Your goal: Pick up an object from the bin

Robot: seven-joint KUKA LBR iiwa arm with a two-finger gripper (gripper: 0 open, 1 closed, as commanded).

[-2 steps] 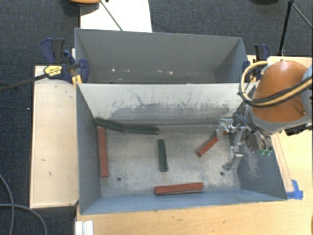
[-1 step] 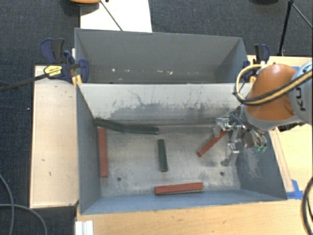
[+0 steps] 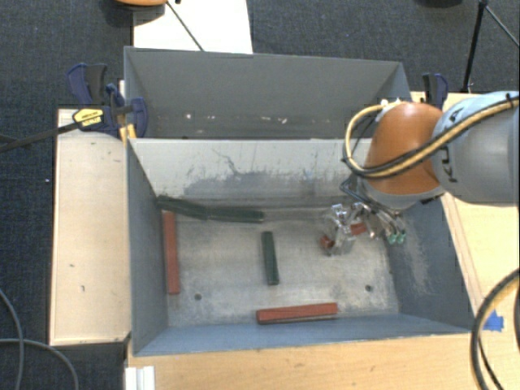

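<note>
Hanging over the bin's [image 3: 422, 295] right half, I am poising my gripper [image 3: 338, 238] right at a small red piece [image 3: 328, 244], right of the short green bar [image 3: 269, 258]; how wide it stands, I cannot tell.

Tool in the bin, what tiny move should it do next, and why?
Probably a small lift straight up. The tool is low near the bin's right wall, right at a small red piece; lifting would show whether it has it.
</note>
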